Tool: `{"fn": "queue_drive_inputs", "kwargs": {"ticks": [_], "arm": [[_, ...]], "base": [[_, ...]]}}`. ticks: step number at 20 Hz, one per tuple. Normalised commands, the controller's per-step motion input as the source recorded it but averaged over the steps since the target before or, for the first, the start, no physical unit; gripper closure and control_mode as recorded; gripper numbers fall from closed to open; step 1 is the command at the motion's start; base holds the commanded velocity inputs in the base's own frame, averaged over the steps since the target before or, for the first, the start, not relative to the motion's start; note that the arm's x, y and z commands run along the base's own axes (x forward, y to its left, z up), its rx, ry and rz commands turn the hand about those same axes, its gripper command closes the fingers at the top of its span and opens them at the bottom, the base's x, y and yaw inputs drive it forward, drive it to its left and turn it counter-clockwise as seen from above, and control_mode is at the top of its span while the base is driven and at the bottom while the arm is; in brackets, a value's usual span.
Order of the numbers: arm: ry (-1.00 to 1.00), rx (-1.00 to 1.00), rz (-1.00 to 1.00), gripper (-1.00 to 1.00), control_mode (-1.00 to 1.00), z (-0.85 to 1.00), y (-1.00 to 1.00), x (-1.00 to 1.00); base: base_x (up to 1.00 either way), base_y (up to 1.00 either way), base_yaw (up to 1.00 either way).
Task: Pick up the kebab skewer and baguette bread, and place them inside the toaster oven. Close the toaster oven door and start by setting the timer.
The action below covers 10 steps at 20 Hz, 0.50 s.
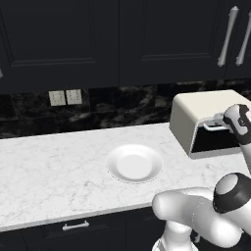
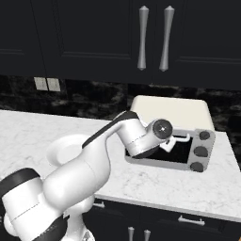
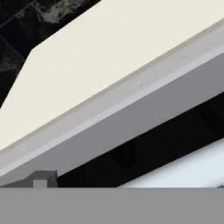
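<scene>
Here the toaster oven (image 1: 196,115) sits at the 3 o'clock end of the white marble worktop (image 1: 49,171), cream-beige against the dark backsplash. Its dark glass toaster oven door (image 2: 176,153) looks almost closed, the pale bar handle (image 2: 181,139) along the top edge. The hand (image 1: 220,122) hovers right at that handle, fingers spread apart, gripping nothing. An empty white plate (image 1: 135,164) lies at 9 o'clock from the oven, well apart.

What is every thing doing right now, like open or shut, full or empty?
toaster oven door: almost shut, slightly ajar.
plate: empty, flat on the counter.
gripper: open, close by the door's handle.
upper cabinet doors: shut.
</scene>
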Motion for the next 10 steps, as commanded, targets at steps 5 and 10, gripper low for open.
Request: {"fn": "queue_drive_inputs", "kwargs": {"ticks": [5, 10], "arm": [[0.12, 0.00, 0.00, -1.00, -1.00, 0.00, 0.39, 0.76], [0.14, 0.00, 0.00, -1.00, -1.00, -0.06, 0.34, 0.67]], "base": [[0.00, 0.00, 0.00], [0.00, 0.00, 0.00]]}}
